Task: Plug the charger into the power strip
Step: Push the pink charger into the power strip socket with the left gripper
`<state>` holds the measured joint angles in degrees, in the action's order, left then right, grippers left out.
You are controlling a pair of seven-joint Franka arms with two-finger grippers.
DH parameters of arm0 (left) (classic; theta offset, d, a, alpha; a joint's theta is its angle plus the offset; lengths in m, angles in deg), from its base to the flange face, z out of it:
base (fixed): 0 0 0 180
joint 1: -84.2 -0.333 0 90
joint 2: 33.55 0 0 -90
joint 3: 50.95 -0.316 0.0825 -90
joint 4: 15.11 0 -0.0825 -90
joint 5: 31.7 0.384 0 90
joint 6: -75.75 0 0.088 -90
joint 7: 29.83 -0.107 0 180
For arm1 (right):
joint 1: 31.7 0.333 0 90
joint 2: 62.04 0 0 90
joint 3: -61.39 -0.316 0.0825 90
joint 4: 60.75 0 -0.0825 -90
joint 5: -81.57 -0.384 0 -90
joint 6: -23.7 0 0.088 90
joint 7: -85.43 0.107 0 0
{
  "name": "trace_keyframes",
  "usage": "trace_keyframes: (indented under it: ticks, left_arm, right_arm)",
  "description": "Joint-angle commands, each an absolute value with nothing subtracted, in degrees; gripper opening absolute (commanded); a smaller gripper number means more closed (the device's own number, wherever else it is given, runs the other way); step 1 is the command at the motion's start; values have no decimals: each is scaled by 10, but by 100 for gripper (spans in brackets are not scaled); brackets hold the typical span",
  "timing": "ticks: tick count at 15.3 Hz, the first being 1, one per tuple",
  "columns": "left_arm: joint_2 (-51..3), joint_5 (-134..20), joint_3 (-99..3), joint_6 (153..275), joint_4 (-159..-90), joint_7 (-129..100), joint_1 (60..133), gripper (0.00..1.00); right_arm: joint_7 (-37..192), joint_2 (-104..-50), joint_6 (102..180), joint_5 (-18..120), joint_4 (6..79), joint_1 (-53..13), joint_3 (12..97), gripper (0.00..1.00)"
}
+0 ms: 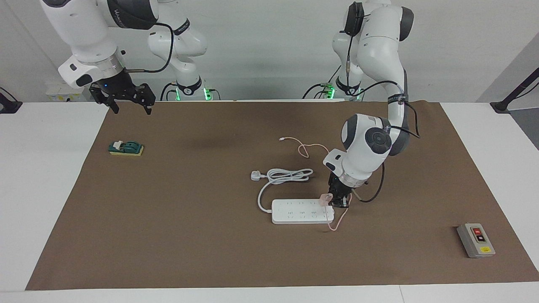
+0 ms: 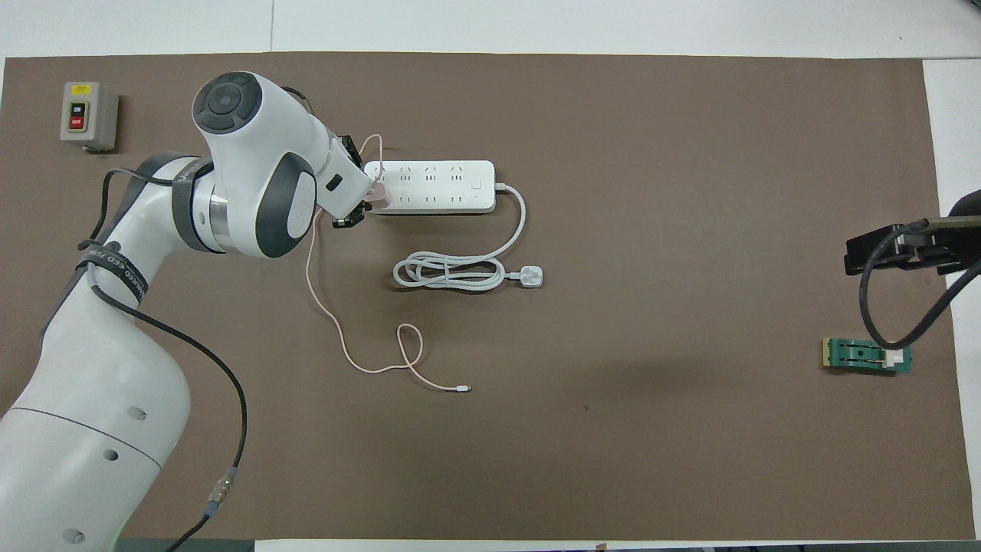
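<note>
**Charger at strip end**

I see the left gripper (image 1: 335, 201) clamped on the charger (image 1: 326, 198), touching the power strip (image 1: 301, 211) at its left-arm end. Pink cable (image 2: 345, 353) trails toward robots. Right gripper (image 1: 124, 97) waits raised, fingers spread.

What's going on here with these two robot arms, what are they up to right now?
The left gripper holds the pale-pink charger at the end of the white power strip toward the left arm's end of the table, at the row of sockets nearer the robots. Whether it is fully seated cannot be told. Its pink cable trails over the brown mat. The right gripper waits open in the air, above the mat's edge.
</note>
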<state>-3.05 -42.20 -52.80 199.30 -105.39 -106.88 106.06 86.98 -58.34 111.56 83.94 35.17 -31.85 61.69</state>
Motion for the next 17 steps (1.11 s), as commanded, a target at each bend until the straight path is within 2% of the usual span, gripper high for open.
trace_keyframes:
  ticks: [1,6,13,15,16,17]
  left_arm:
    - [11,-451,-513,1977,-1043,-1065,1075,10]
    - [41,-406,-513,1934,-997,-1066,1078,0]
    - [56,-392,-508,1933,-991,-1072,1074,0]
    - [55,-408,-509,1939,-993,-1073,1073,10]
    - [54,-413,-509,1940,-993,-1073,1073,19]
    - [53,-415,-509,1939,-993,-1073,1073,23]
  right_arm:
    - [860,-576,1109,845,355,-321,615,100]
    - [860,-576,1109,845,356,-321,615,100]
    - [860,-576,1109,845,355,-321,615,100]
    - [860,-576,1109,845,355,-321,615,100]
    - [860,-576,1109,845,356,-321,615,100]
    - [860,-576,1109,845,355,-321,615,100]
